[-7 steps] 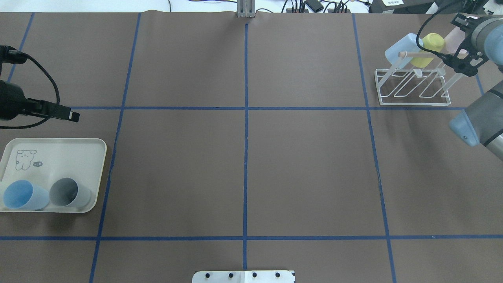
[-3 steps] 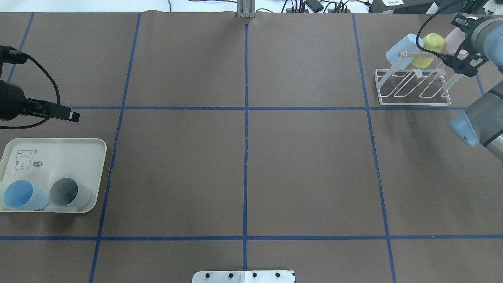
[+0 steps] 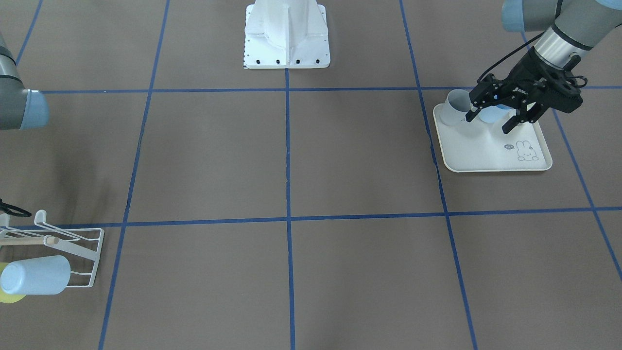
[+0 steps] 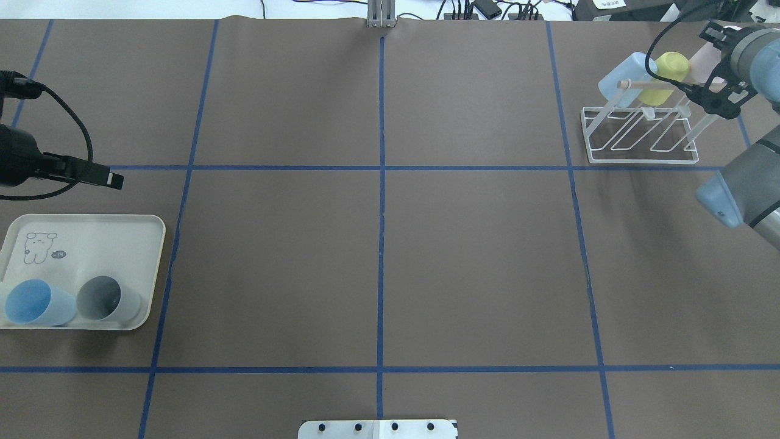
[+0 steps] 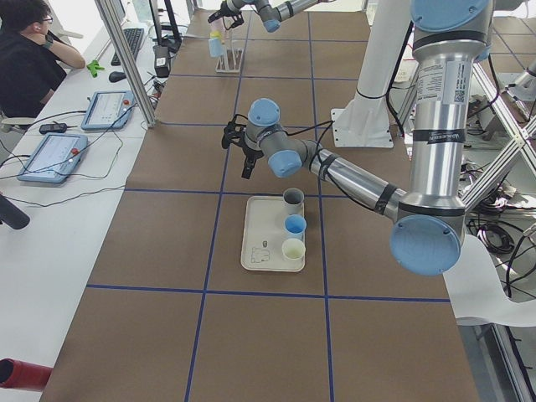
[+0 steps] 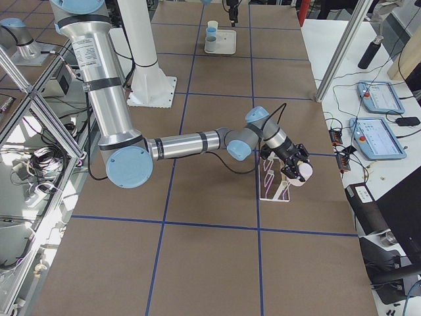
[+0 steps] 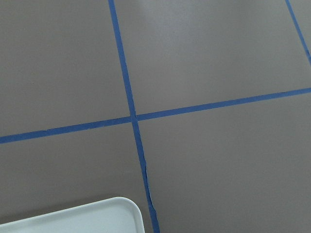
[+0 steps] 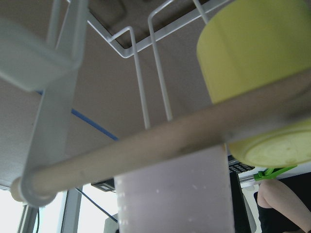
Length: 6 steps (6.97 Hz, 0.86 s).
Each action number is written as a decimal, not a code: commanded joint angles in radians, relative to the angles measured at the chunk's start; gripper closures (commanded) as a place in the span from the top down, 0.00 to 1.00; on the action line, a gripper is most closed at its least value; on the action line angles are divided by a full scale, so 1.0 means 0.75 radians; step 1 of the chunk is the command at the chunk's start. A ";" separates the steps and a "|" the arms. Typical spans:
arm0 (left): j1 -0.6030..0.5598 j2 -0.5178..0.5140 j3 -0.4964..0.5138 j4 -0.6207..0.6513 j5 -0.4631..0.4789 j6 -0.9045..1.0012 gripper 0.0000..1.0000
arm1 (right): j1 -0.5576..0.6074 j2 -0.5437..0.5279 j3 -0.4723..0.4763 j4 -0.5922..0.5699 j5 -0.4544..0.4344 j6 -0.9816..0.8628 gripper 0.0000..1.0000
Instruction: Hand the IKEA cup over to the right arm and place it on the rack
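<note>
The white wire rack (image 4: 640, 146) stands at the far right, with a light blue cup (image 4: 624, 76) and a yellow cup (image 4: 667, 73) resting on it behind its wooden dowel (image 8: 146, 145). My right gripper (image 4: 707, 67) is at the rack's right end, shut on a pale pink cup (image 8: 175, 194), which sits just behind the dowel next to the yellow cup (image 8: 252, 63). My left gripper (image 3: 487, 124) hangs open just beyond the edge of the cream tray (image 3: 486, 153), empty, with a blue cup (image 4: 33, 303) and a grey cup (image 4: 106, 299) on the tray.
The tray (image 5: 264, 243) holds three cups in a row, the nearest one cream (image 5: 292, 249). Blue tape lines cross the brown table cover. The robot's white base (image 3: 286, 34) sits at mid-table. A person sits at a side desk (image 5: 29, 59).
The right gripper with the pink cup has stayed still at the rack. The left arm and the tray's cups have not moved.
</note>
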 commanded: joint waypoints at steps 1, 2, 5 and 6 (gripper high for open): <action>0.000 0.000 -0.004 0.000 0.000 0.000 1.00 | 0.000 0.000 0.000 0.000 0.000 0.002 0.63; 0.000 0.000 -0.008 0.000 0.000 -0.002 1.00 | 0.000 0.000 0.000 -0.002 0.000 0.002 0.67; 0.000 0.000 -0.002 0.000 0.000 0.000 1.00 | -0.002 0.000 -0.002 -0.002 -0.002 0.002 0.70; 0.000 0.000 -0.002 0.000 0.000 0.000 1.00 | -0.002 0.000 -0.004 -0.002 -0.002 0.002 0.71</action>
